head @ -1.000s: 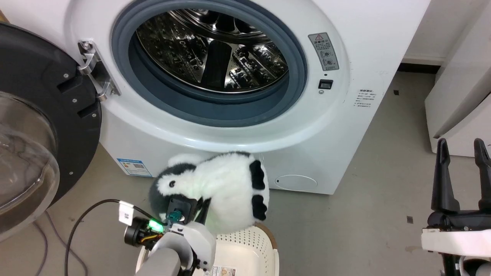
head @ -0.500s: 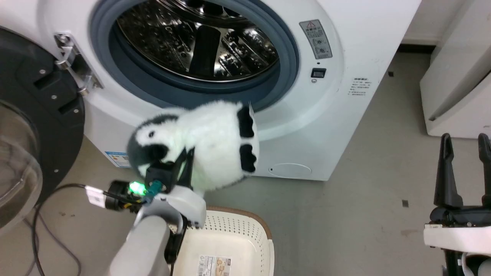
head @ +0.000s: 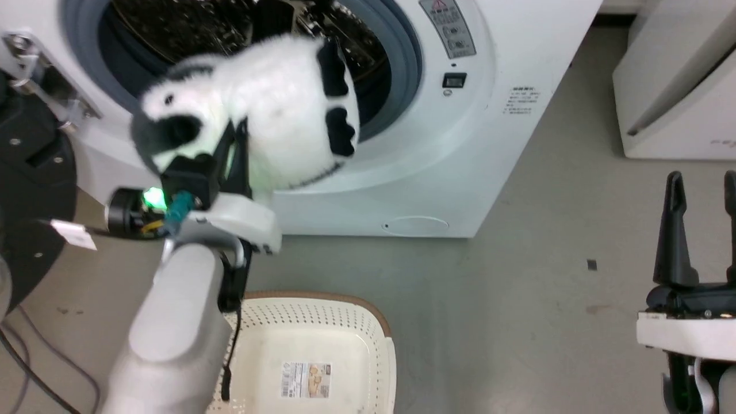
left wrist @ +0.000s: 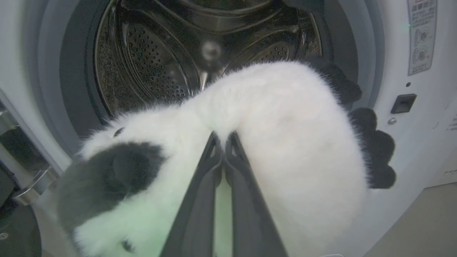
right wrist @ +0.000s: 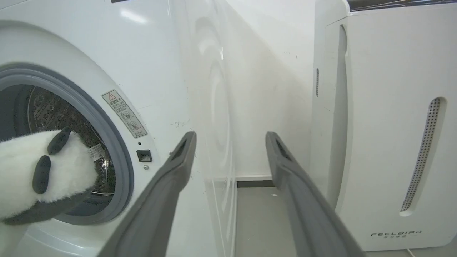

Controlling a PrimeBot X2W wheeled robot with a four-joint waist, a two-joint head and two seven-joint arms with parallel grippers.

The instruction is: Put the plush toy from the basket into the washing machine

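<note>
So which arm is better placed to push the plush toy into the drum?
Left. The left gripper is shut on the plush toy, held right at the washing machine's open drum. The right gripper is open, empty, and well off to the side.

Straight ahead of you stands the washing machine (head: pixel 517 86), its door (head: pixel 29 172) open to your left. The plush toy (head: pixel 270 115) hangs in front of the drum (left wrist: pixel 150 71) opening, gripped by your left gripper (left wrist: pixel 223 138). Below it, nearer you, the basket (head: pixel 322 305) sits on the floor (head: pixel 517 299). Your right gripper (head: pixel 702 187) is well off to the right, a second appliance (head: pixel 678 86) behind it.
</note>
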